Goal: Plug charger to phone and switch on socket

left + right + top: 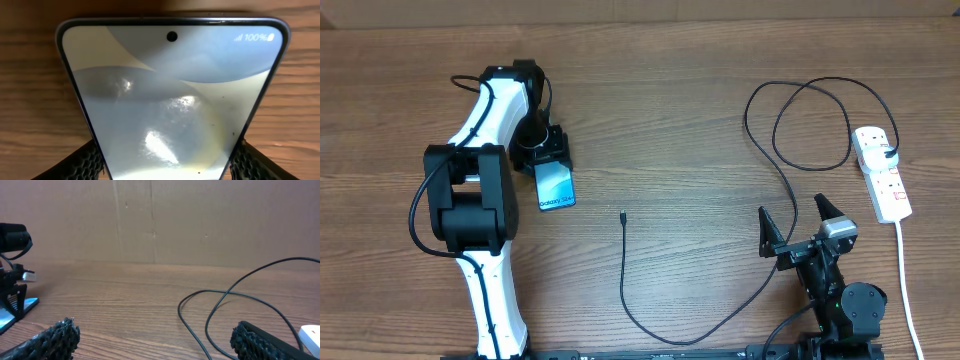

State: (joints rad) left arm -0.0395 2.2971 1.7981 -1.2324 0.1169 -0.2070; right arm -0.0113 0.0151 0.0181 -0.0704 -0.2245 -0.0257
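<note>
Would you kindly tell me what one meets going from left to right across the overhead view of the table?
phone → charger's plug tip → right claw → white power strip

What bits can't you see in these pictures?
Phone: gripped end hidden under the left gripper overhead, cut off by the bottom edge in left wrist view.
Socket switches: too small overhead to tell on or off.
Charger tip: too small overhead to see its shape.
</note>
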